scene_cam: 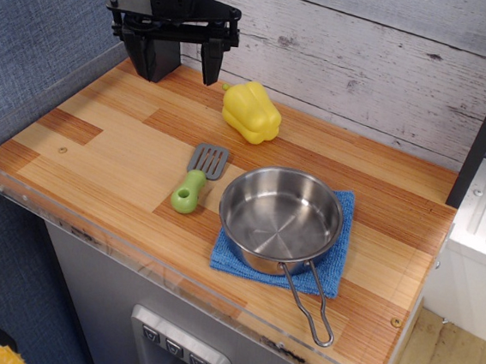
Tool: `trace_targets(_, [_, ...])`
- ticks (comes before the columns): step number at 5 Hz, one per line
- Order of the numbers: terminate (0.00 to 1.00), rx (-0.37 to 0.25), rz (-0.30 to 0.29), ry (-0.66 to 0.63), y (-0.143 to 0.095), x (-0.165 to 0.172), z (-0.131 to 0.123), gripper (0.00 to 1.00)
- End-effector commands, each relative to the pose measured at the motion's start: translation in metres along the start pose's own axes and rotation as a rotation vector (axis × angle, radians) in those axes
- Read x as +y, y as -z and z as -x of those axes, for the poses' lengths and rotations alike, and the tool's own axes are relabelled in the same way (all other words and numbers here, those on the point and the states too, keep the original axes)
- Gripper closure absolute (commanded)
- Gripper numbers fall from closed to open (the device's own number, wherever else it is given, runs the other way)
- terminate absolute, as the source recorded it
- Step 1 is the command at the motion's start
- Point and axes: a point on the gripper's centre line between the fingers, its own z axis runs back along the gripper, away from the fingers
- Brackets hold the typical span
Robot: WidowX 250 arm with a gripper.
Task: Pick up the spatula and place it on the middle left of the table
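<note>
Spatula (197,180) lies flat near the middle of the tabletop (108,148), its grey slotted head pointing toward the back wall and its lime-green handle, with a hole near the end, pointing toward the front edge. Nothing grips it. Just to its right, very close or touching (the gap is too small to judge), sits a steel pan (279,219), empty, its wire handle reaching toward the front right corner. The pan rests on a blue cloth (334,268), most of which is hidden under it; only the cloth's right and front margins show. Behind the spatula, apart from it, a yellow pepper (251,111) lies near the back wall.

The gripper (181,62) hangs above the back left of the tabletop, well apart from the spatula, with its black fingers (210,63) spread and nothing between them. The arm above it is cut off by the top of the frame. Whether the fingertips touch the wood cannot be told.

A clear rim (92,229) edges the tabletop's front and left. The front right corner is partly cut off at the bottom.
</note>
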Motion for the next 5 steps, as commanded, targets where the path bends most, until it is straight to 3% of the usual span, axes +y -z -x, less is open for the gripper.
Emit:
trace_targets(1, [0.0,0.0,0.0,0.0,0.0,0.0,0.0,0.0])
trace_targets(4, [0.0,-0.014,0.028,0.047,0.002,-0.028,0.035,0.0])
trace_targets(5, [0.0,-0.025,0.07,0.081,0.012,-0.029,0.045,0.0])
